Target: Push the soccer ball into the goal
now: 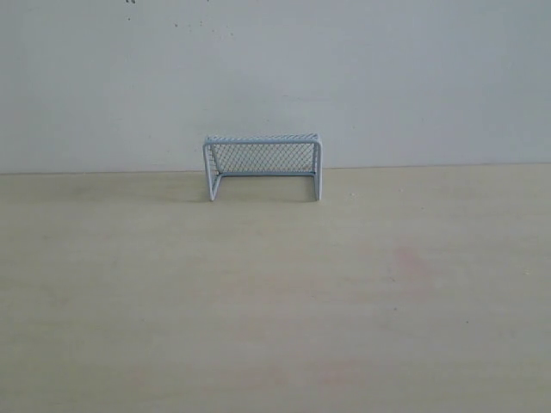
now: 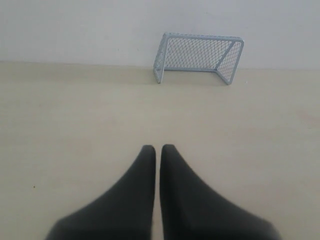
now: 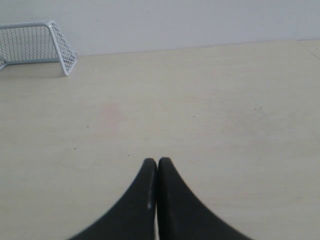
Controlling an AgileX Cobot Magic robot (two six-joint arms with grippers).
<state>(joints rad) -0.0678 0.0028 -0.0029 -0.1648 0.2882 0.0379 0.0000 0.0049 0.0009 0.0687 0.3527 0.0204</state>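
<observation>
The goal (image 1: 263, 166), a small pale blue-white frame with mesh netting, stands at the back of the table against the wall, mouth facing forward. It also shows in the left wrist view as the goal (image 2: 198, 56) and at the edge of the right wrist view as the goal (image 3: 37, 44). No soccer ball shows in any view. My left gripper (image 2: 158, 148) is shut with nothing in it, well short of the goal. My right gripper (image 3: 157, 161) is shut and empty, far off to the goal's side. Neither arm appears in the exterior view.
A pale wooden table (image 1: 275, 292) runs up to a plain white wall (image 1: 275, 69). A faint pinkish stain (image 1: 411, 262) marks the table right of centre.
</observation>
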